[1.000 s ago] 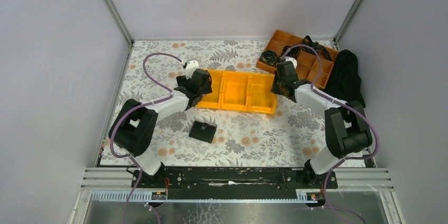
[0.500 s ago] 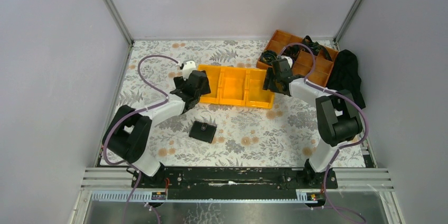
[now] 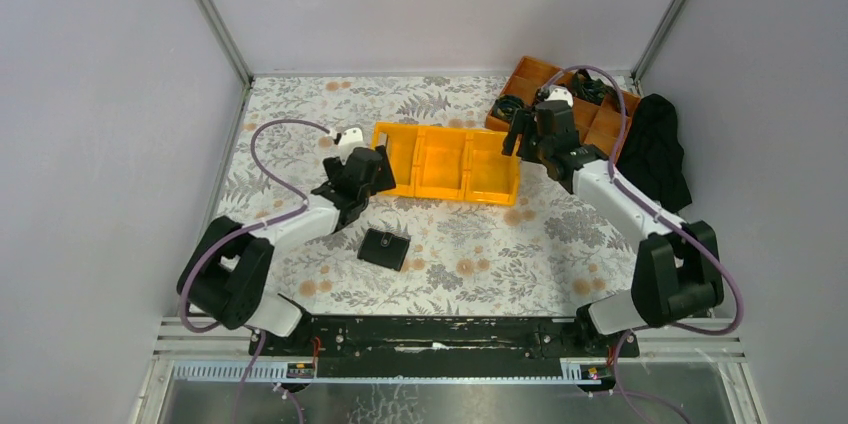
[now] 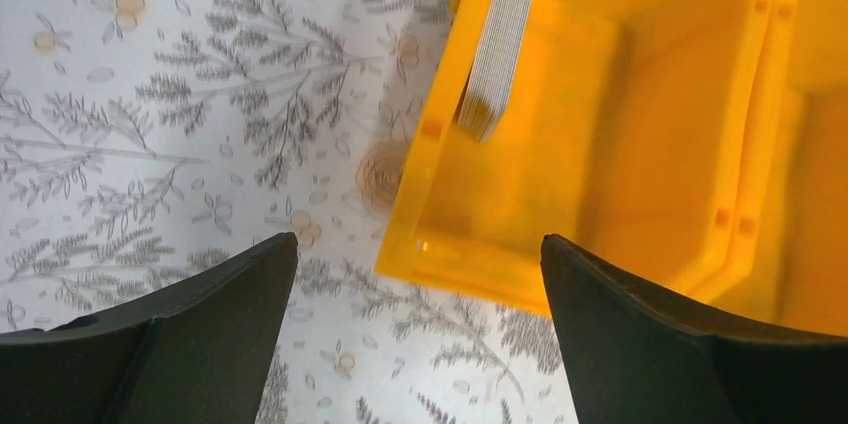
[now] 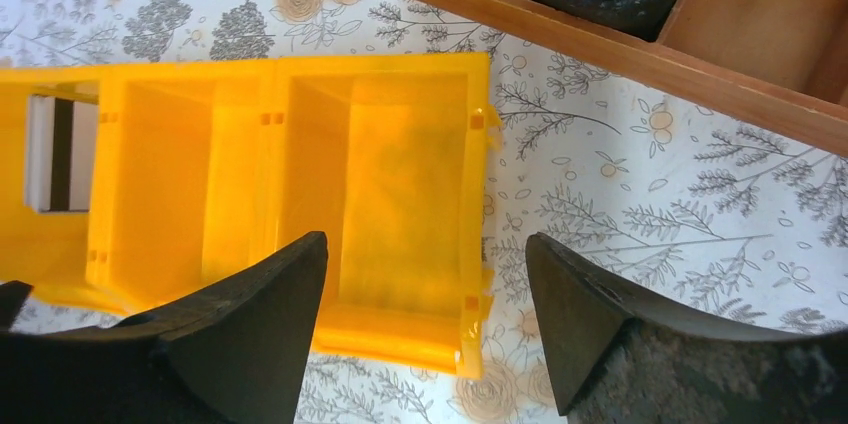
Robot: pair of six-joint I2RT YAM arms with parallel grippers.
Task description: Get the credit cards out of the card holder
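Left gripper: fingers wide apart, nothing between them; it hangs over the near-left corner of the yellow bin.
Right gripper: fingers spread, holding nothing; it is above the bin's right-end compartment, whose right wall shows in the gap between the fingers.
Credit cards: a stack standing on edge in the bin's left-end compartment, leaning against the outer left wall.
Card holder: black, lying flat on the table in front of the bin's left end, apart from the bin and near the left wrist without touching it.
Bin edges: three compartments in a row; the middle and right ones show only bare yellow floor.
Tight side: the wooden tray sits just behind the bin's right end, with a narrow strip of cloth between them; the black cloth lies against the right wall.
Open room: floral surface free left of the bin and across the front, around the card holder.
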